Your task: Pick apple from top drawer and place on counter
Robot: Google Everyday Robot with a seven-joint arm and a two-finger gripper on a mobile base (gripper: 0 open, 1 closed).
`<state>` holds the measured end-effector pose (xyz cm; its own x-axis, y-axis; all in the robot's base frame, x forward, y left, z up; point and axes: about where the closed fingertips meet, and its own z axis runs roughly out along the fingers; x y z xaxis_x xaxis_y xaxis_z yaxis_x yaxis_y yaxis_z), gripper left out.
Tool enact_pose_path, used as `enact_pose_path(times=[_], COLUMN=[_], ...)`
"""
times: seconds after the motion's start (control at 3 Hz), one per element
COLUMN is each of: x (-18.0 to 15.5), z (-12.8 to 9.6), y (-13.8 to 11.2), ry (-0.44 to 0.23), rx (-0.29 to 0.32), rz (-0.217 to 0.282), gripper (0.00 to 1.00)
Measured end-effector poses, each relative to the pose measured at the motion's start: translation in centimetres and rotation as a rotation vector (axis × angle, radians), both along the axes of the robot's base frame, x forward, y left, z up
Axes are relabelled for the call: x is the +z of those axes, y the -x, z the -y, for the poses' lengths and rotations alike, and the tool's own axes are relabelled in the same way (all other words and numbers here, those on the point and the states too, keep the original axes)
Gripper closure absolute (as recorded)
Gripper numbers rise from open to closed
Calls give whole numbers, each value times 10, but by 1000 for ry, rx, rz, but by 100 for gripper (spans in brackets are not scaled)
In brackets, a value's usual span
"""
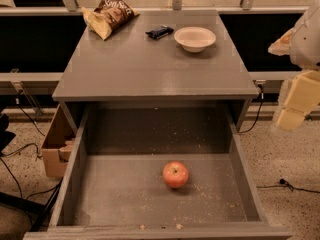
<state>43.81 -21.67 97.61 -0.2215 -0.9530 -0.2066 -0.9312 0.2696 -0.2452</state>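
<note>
With my hand (291,115), which is fully open, off to the right of the top drawer (125,196), I should come down straight over the apple (175,174).

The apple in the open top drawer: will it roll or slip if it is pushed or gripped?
The apple is round and lies free on the flat bottom of the top drawer, so a push would probably roll it. Its smooth skin looks firm, likely rigid yet slippery. The tool hangs right of the counter, away from it.
</note>
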Motion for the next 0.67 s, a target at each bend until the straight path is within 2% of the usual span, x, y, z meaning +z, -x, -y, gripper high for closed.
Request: enact_pose_path(times=[0.33, 0.67], x=[0, -11], z=[0, -9], y=[0, -5], ry=[0, -59], rx=[0, -20], rz=[0, 27], gripper=[0, 0])
